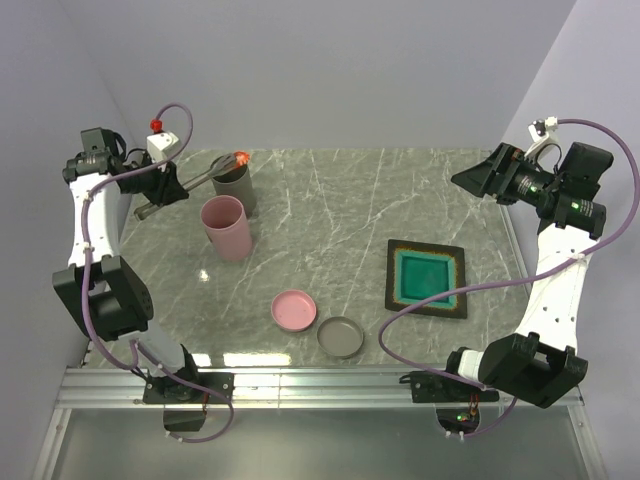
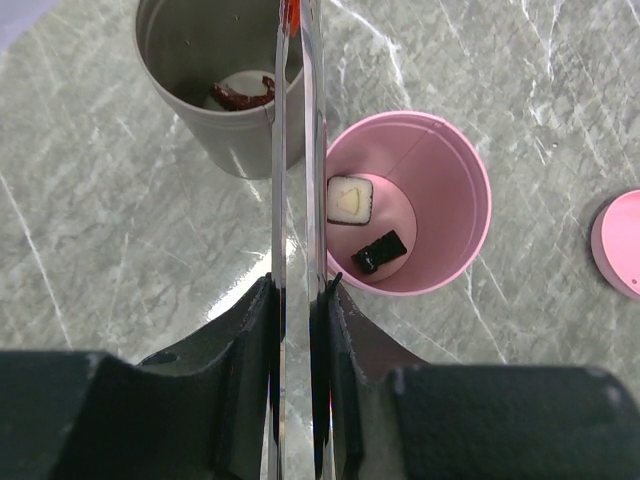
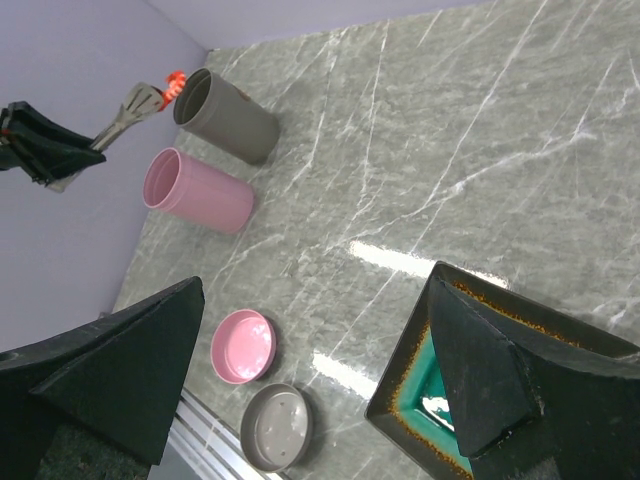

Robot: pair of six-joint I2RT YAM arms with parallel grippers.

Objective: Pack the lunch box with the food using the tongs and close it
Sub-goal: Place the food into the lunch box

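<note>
Tongs (image 2: 279,180) nearly shut on shrimp (image 1: 241,157)

Far left on the grey marbled table (image 1: 400,200), the tall grey cup (image 1: 240,188) stands just behind the tall pink cup (image 1: 226,230), and inside the pink one a small white block (image 2: 351,198) lies beside a small black piece (image 2: 379,252). Up front, the round pink lid (image 1: 294,309) lies just left of the round grey lid (image 1: 341,337), with the square teal dish (image 1: 427,279) off to their right.
</note>
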